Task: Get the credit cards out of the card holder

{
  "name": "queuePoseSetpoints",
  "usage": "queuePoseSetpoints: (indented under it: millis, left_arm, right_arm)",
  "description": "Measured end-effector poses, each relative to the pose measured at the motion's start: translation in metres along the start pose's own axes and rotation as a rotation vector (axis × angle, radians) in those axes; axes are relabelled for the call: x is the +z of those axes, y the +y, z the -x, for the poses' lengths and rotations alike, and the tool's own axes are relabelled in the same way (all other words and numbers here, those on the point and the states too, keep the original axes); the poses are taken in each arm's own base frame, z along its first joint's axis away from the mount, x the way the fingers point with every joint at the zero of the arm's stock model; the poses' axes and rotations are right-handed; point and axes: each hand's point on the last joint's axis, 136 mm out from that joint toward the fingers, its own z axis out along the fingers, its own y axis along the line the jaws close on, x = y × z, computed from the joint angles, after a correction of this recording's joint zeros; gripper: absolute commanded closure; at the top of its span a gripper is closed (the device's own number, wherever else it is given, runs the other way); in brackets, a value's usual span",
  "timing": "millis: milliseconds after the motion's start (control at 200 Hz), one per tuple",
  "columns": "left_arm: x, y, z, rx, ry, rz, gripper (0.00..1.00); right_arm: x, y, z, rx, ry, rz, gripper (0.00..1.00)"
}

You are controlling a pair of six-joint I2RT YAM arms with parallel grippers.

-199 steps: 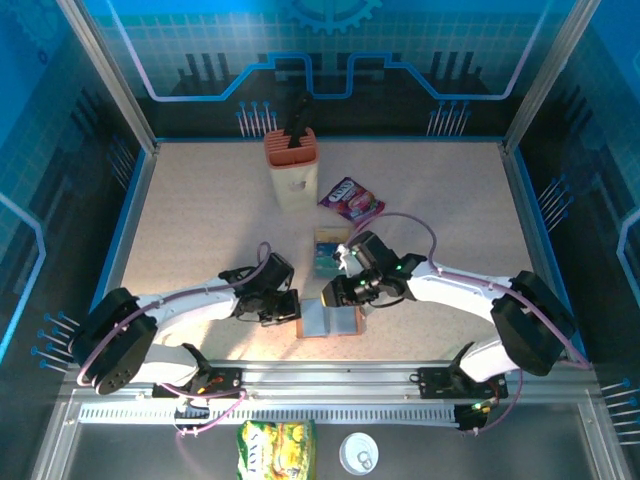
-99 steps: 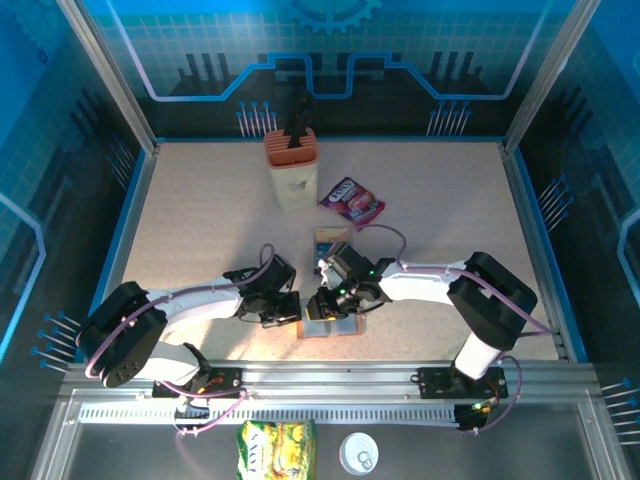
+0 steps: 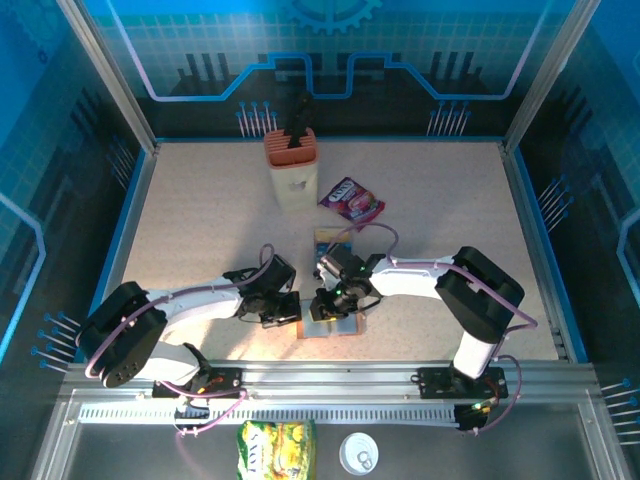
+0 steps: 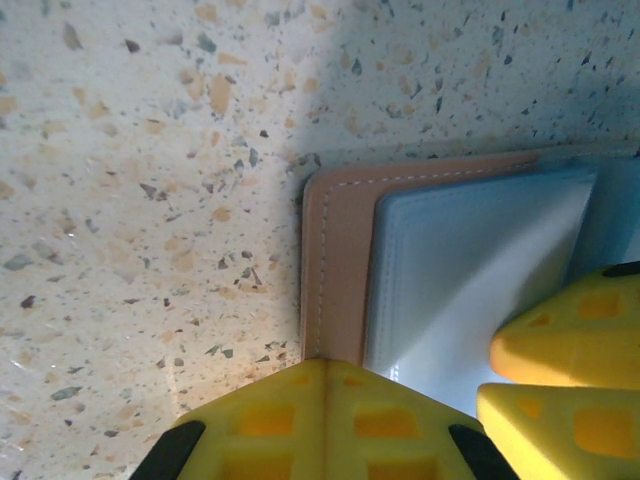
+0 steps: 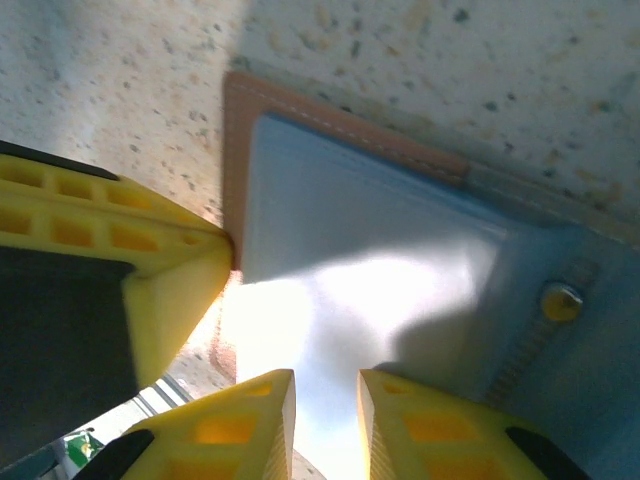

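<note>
Card holder (image 3: pixel 330 322) is laid open at mid near edge of tabletop (image 3: pixel 200 220). Left tool (image 4: pixel 325 375), closed, is pressed on its left border. Right tool (image 5: pixel 325 385), narrowly open, is set on the sleeve (image 5: pixel 370 260). Risk: sleeve alone gets pinched, or holder is dragged if hold-down slips.
</note>
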Motion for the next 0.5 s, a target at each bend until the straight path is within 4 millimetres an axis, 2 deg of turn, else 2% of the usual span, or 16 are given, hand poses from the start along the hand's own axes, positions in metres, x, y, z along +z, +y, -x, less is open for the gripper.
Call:
queuePoseSetpoints:
  millis: [270,415,500]
  left_arm:
    - [-0.0002,0.0001,-0.0001,0.001,-0.002,-0.002,0.96]
    - [-0.0008,0.0004,0.0001,0.001,-0.005,-0.003,0.96]
    - [-0.0057,0.0020,0.0007,0.005,-0.018,0.005,0.93]
  right_arm:
    - [-0.0023,-0.0067,-0.0016,-0.009,0.003,-0.043,0.75]
    - [-0.0045,-0.0054,-0.0015,-0.015,-0.001,-0.041,0.75]
    - [-0.0057,-0.0015,-0.0015,-0.022,-0.004,-0.020,0.74]
